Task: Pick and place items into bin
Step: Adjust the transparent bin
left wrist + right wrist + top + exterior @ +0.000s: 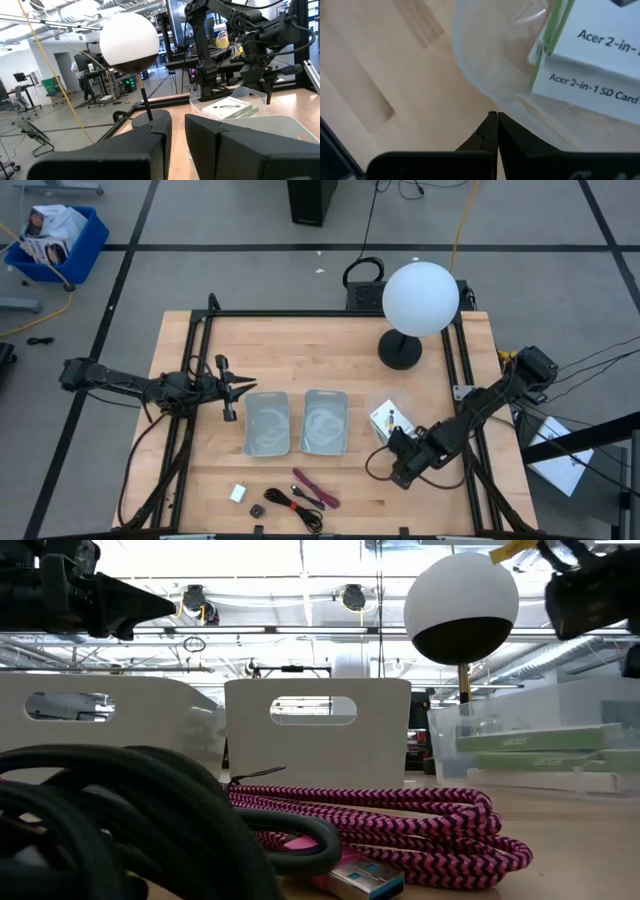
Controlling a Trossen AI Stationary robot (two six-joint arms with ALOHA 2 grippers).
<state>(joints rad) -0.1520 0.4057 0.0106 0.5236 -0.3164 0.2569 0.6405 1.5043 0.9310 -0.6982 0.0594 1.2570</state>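
Observation:
White cards printed "Acer 2-in-1 SD Card" [600, 60] lie stacked in a clear tray [388, 418]. My right gripper [493, 116] is shut, its tips at that tray's near rim [485, 85]. My left gripper [245, 387] hovers open by a narrow gap just left of two light grey bins [267, 423], [325, 422]. By the table's near edge lie a white block [238, 493], a tiny black piece [257, 509], a coiled black cable [292, 502] and a pink-and-black braided cable [315, 488] with a USB end [365, 875]. My right gripper's shut fingertips [490, 125] come slanting down at the clear tray's rim beside the cards. Whether they touch the rim or stand just off it over the wood, I cannot tell.
A white globe lamp [420, 300] stands on a black base at the far right of the table. Black frame rails [200, 350] run along both sides. Bare wood [300, 355] lies beyond the bins and between the bins and the near-edge items.

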